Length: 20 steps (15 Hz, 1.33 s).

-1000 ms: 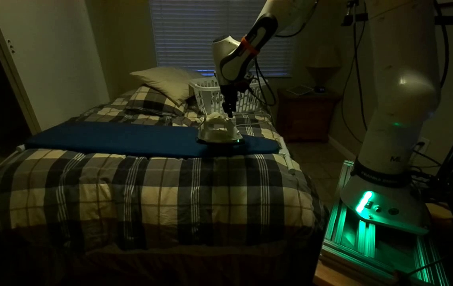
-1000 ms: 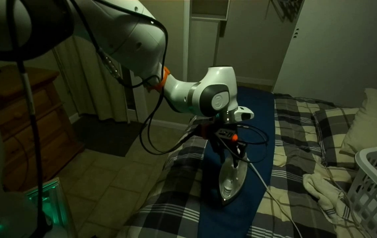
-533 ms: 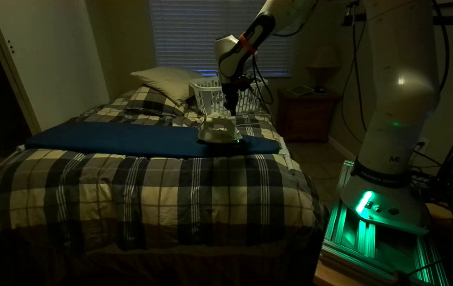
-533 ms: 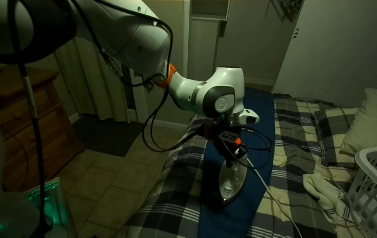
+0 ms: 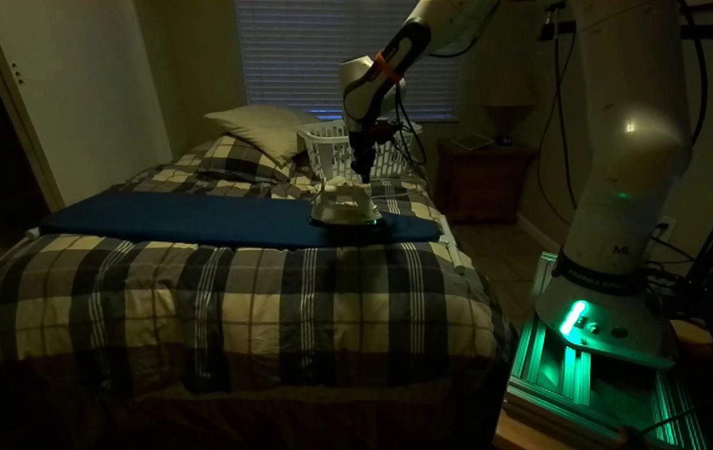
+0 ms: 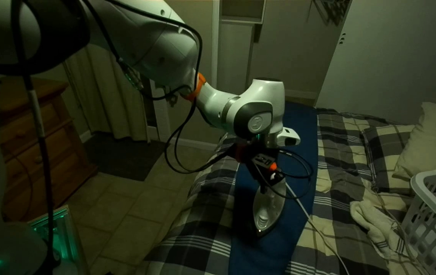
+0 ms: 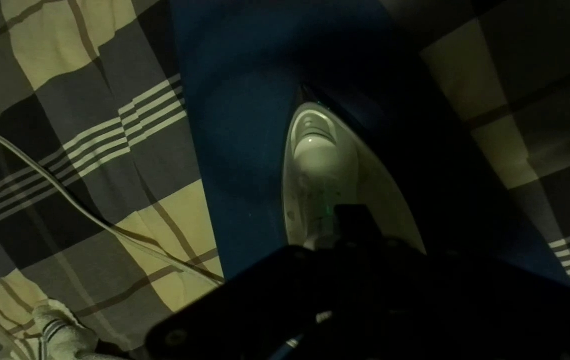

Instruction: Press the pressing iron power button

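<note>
The iron (image 7: 314,160) is seated flat on the board (image 5: 206,215); the claw (image 7: 350,212), pressed together, is poised by the front of the handle (image 5: 339,184), and contact cannot be confirmed. The button cannot be made out; a short, straight push down seems best, lest the iron be shoved. Little drift is allowed by the board's edges and the cord (image 6: 309,219); retreat is best made upward.

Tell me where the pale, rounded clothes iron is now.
In an exterior view, the iron sits toward the right end of the long blue cloth-covered board, below the black gripper, with the white plastic lattice basket behind it.
</note>
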Each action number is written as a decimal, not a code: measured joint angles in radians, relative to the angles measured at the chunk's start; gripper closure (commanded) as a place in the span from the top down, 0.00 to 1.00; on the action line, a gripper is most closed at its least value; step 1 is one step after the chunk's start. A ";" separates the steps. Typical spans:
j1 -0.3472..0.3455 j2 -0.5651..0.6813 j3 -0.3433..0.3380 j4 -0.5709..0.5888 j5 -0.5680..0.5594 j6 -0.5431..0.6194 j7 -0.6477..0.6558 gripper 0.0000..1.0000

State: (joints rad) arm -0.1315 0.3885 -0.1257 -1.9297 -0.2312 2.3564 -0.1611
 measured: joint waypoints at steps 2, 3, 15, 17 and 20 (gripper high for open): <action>0.000 0.007 0.000 0.001 0.003 0.003 0.000 0.00; 0.000 0.012 0.000 0.002 0.005 0.004 0.000 0.00; -0.020 0.069 0.001 0.044 0.027 0.063 0.000 0.00; -0.020 0.069 0.003 0.044 0.029 0.065 -0.001 0.00; -0.020 0.069 0.008 0.044 0.030 0.066 -0.005 0.00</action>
State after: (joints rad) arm -0.1519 0.4574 -0.1175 -1.8858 -0.2017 2.4221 -0.1661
